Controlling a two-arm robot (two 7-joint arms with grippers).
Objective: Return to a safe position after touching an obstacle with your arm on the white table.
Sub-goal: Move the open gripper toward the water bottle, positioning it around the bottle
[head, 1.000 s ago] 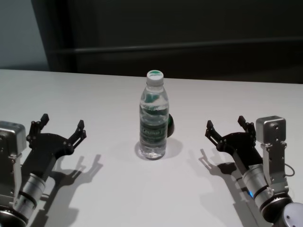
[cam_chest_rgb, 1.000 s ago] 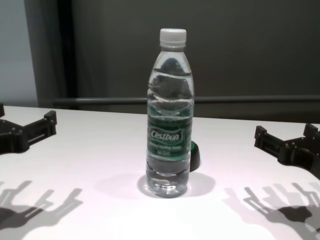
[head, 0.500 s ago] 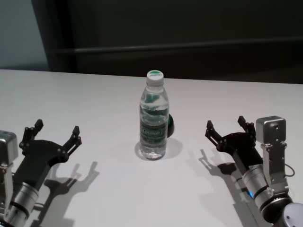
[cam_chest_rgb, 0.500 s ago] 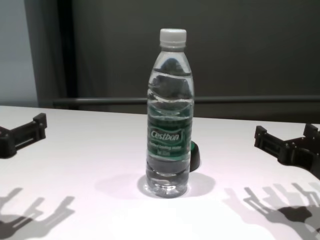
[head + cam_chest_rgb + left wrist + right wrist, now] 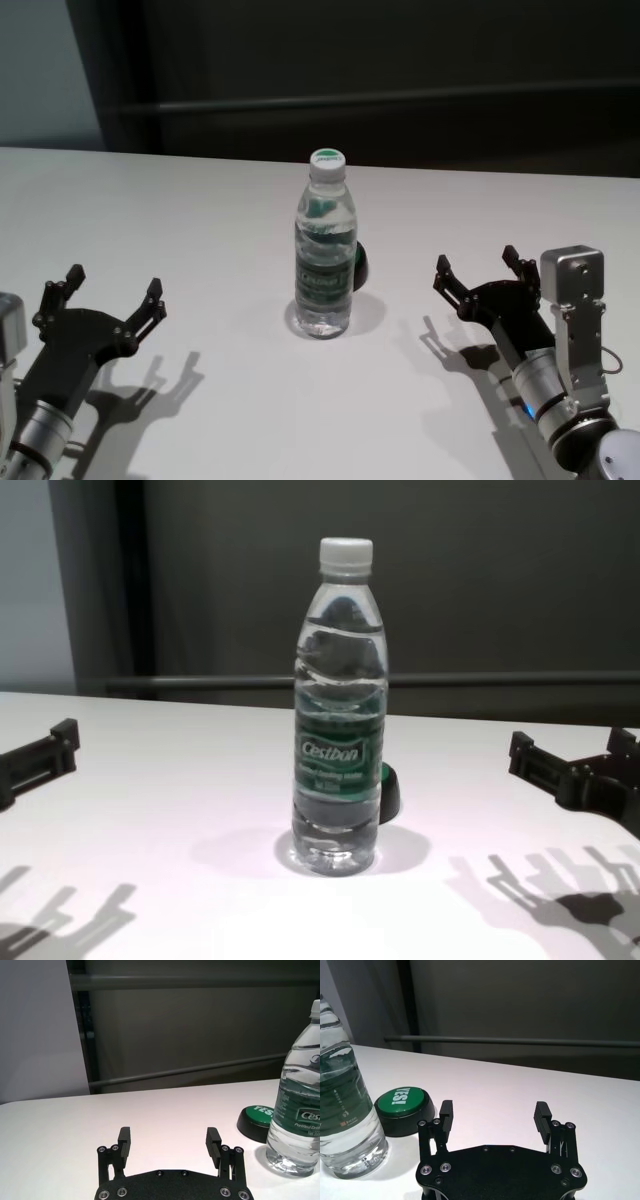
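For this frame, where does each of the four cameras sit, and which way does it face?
Head: high, looking down at the water bottle, both end effectors at the sides.
Chest: low, level with the bottle; end effector tips at both edges.
Left wrist: behind the left end effector, open, bottle beyond.
Right wrist: behind the right end effector, open.
All share the bottle; both wrist views share the green button.

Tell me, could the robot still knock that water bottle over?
Probably not, but two things to watch. The bottle is tall, narrow and stands upright on the white table, so a sideways swing of either arm might tip it. The left tool and right tool both hover open, apart from it. If it fell, it could hit the green button behind it.
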